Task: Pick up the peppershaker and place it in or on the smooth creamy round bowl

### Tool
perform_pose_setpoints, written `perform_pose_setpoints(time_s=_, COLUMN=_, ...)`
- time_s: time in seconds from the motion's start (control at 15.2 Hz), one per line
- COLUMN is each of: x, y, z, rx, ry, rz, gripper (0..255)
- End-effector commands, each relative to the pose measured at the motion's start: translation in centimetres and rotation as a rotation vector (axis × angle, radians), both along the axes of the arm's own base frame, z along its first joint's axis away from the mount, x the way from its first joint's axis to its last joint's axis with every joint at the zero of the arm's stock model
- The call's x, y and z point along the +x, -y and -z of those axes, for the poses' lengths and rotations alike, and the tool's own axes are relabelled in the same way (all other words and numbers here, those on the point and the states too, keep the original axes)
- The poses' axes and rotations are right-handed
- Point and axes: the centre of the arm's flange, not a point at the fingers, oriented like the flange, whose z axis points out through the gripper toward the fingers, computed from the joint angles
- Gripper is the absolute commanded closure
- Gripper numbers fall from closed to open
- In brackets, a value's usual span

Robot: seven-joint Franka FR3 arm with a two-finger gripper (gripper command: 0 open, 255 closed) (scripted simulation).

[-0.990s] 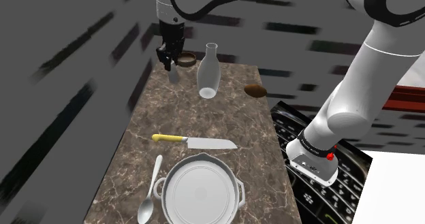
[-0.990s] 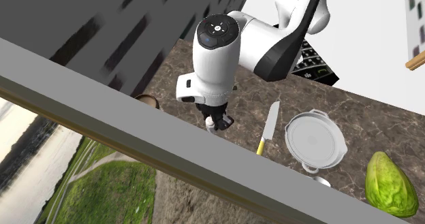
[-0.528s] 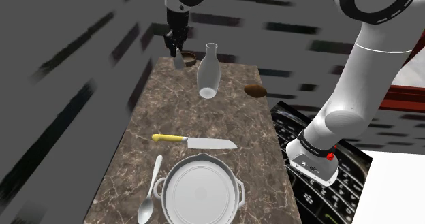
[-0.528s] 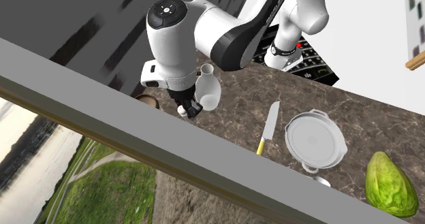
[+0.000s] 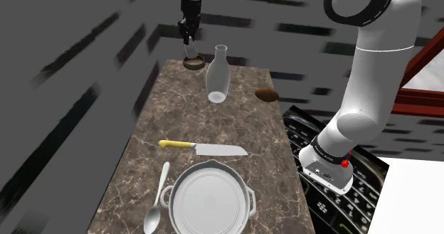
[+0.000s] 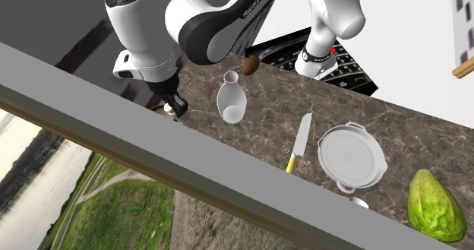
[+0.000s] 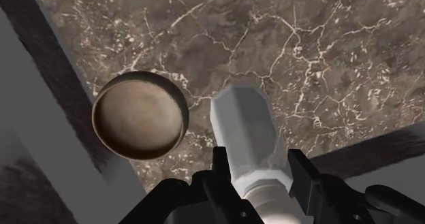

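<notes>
Peppershaker (image 7: pixel 244 131) held over the counter (image 7: pixel 320 59), just beside the bowl (image 7: pixel 139 115)
The claw (image 7: pixel 261 168) pinches its white end, high enough, I judge, to clear the brown bowl's rim.

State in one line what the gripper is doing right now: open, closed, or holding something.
Gripper: closed on the pepper shaker, which it holds in the air near the brown bowl.

Stands white arm (image 5: pixel 366 90) upright from its base, then arcs far out overhead. Points gripper (image 7: pixel 257 163) downward, black fingers (image 7: pixel 221 165) pressed against both sides of the pepper shaker (image 7: pixel 245 131), holding it aloft.
</notes>
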Motion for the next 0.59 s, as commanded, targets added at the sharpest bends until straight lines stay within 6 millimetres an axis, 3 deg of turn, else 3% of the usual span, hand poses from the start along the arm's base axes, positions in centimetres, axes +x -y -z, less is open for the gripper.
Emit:
perform_pose_setpoints(time_s=0.0, x=1.7, y=1.9, z=-0.1, rx=0.0, ry=0.0, rz=-0.001, gripper=255)
perform_pose_setpoints(time_s=0.33, x=6.2, y=6.8, z=-0.5, rx=0.0, ry=0.0, rz=-0.001, gripper=255)
perform_pose_setpoints(time_s=0.4, x=7.8, y=8.6, z=-0.6, rx=0.0, ry=0.0, rz=-0.001, gripper=255)
perform_pose_setpoints(time_s=0.53, x=7.8, y=8.6, z=0.4, rx=0.0, ry=0.0, rz=-0.001, gripper=255)
